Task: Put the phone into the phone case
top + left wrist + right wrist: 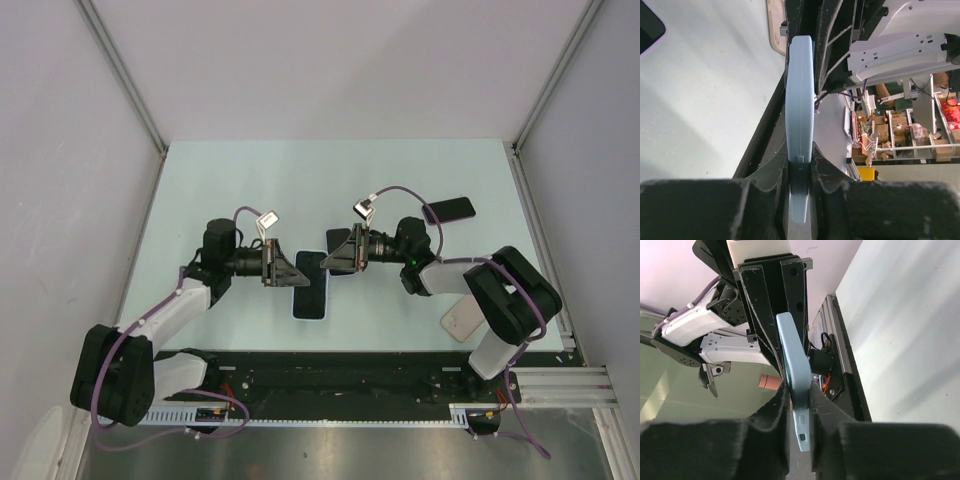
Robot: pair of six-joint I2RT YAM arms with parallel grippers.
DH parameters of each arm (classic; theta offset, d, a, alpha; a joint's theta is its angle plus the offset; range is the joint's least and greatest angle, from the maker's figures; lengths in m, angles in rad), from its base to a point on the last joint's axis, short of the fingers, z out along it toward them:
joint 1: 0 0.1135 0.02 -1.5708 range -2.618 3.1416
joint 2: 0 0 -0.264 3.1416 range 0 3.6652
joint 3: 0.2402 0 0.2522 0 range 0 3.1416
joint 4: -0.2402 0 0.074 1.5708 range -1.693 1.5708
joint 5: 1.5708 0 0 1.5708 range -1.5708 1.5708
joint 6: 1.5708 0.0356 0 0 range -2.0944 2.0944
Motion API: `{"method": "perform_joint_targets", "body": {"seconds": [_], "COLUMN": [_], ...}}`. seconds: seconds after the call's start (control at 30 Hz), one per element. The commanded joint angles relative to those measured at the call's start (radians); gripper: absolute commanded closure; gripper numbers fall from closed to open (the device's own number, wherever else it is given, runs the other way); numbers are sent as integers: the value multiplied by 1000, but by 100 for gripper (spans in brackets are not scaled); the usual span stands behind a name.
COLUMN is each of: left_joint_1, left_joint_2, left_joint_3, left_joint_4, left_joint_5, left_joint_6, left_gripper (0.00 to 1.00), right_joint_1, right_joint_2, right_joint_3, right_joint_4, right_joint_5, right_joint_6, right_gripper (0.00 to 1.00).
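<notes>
In the left wrist view the blue case point(799, 115) shows edge-on only, its near end buried in the left pincer point(801, 170), so whether anything sits inside cannot be told. A pale flat object point(458, 320) lies half under the right arm point(510, 290), and a dark flat object point(647, 25) is cut off at the left wrist view's corner.

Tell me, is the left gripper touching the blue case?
Touching. The left wrist view shows the left gripper pinching the blue case from both sides, with no gap.
</notes>
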Motion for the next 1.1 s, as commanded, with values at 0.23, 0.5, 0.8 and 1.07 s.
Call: {"method": "perform_joint_targets", "body": {"seconds": [0.23, 0.5, 0.8, 1.07], "left_joint_1": [-9, -12, -31, -34], "left_joint_2": [72, 46, 22, 55], "left_joint_3": [65, 50, 30, 66], "left_joint_4": [-212, -94, -22, -119], "left_joint_5": [-80, 29, 63, -30], "left_joint_6": [94, 53, 6, 34], "left_gripper": [100, 100, 100, 100], "right_joint_1": [34, 24, 5, 10], "right_joint_2": [-123, -202, -145, -184], "right_joint_3": [84, 121, 121, 128], "right_joint_4": [-218, -400, -242, -351], "right_joint_5": [96, 114, 70, 122], "right_joint_6": [-276, -368, -267, -348], "right_gripper": [100, 55, 58, 100]}}
